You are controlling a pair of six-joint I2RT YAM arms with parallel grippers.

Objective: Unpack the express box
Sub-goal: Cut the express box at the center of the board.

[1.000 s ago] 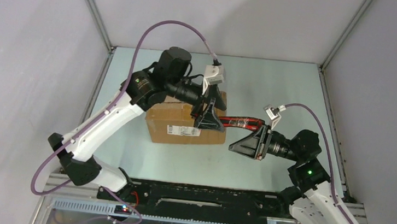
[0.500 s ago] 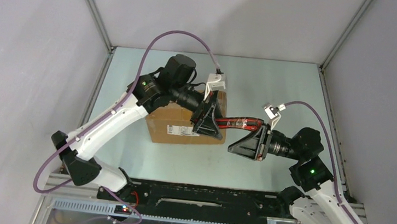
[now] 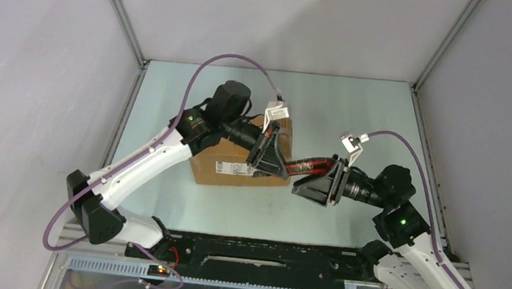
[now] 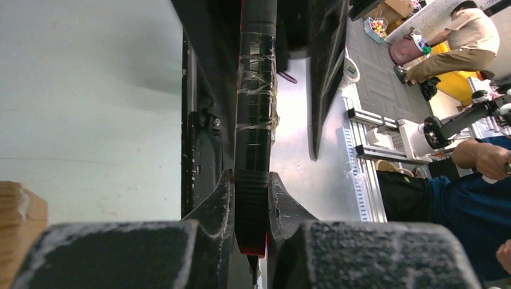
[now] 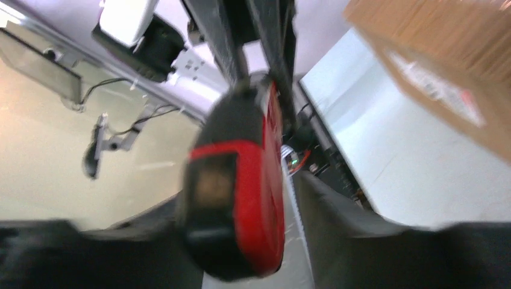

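1. Change: the left gripper (image 3: 278,162) stood wide open a second ago. It has now closed on the red-and-black tool (image 3: 307,167). The right gripper (image 3: 313,182), previously clamped on the same tool, has begun to part.
2. Meaning: this reads as a handover of the tool to the left arm, probably to cut the tape seam. Unpacking itself has not started.
3. Location: the express box (image 3: 226,166) rests on the table (image 3: 355,111), toward 9 o'clock from the table centre and partly under the left arm. The tool is held in the air between the two grippers.
4. Left wrist view: both pads press the tool's taped black shaft with no gap. The overhead view cannot confirm this contact.
5. Right wrist view: the view is blurred. A gap shows between the handle and one finger; contact at the other finger cannot be determined.
6. Overhead view only: both arms and the box appear together, with the box label facing 6 o'clock.
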